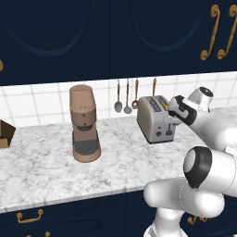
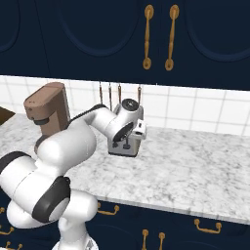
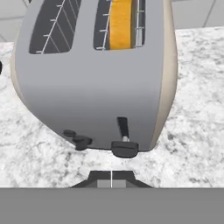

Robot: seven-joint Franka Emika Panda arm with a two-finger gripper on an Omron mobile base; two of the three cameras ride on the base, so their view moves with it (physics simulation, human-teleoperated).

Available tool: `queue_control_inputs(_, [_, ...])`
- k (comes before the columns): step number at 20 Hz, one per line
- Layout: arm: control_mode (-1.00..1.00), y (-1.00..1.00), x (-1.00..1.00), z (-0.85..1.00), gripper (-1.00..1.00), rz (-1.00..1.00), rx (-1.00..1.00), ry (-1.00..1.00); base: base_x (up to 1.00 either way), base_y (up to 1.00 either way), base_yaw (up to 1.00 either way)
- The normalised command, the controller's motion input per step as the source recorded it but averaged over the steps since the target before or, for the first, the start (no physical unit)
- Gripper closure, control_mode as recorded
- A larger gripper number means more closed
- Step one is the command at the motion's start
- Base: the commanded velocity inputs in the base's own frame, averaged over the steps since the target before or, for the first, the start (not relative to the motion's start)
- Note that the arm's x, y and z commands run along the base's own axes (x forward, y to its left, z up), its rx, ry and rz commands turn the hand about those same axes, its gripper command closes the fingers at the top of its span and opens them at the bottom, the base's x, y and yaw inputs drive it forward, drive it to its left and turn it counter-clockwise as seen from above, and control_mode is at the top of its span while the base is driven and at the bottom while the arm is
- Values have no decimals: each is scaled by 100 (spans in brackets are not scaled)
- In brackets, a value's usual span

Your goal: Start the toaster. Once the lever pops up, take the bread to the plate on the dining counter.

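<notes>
- Two slots top the toaster (image 3: 96, 74) that we see across the upper half of the hand view; the right slot holds the bread (image 3: 120, 24), a yellow slice sunk between the wire guides, and the left slot is bare.
- We find the lever (image 3: 124, 148) low on the toaster's narrow end face, at the bottom of its track, beside the dark knobs (image 3: 78, 140) at lower left.
- The gripper (image 3: 111, 179) sits at bottom centre, jaws closed on nothing, just short of the lever.
- In the left base view, we see the toaster right of centre on the marbled counter (image 1: 46, 162), with the brown coffee machine (image 1: 84, 124) left of it.
</notes>
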Motion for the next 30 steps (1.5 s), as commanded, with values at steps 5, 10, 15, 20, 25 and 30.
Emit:
queue_control_inputs(5, [-100,-2,0,70,100,0,0,-5,0,0,0])
queue_control_inputs(10, [-100,-2,-2,27,100,-2,0,-10,0,0,0])
queue_control_inputs(15, [-100,0,8,2,100,-3,0,-13,0,0,0])
queue_control_inputs(20, [-100,0,29,17,100,-5,0,-8,0,0,0])
queue_control_inputs(25, [-100,0,14,28,100,-4,0,-5,0,0,0])
queue_control_inputs(30, [-100,3,8,1,100,-3,0,-4,0,0,0])
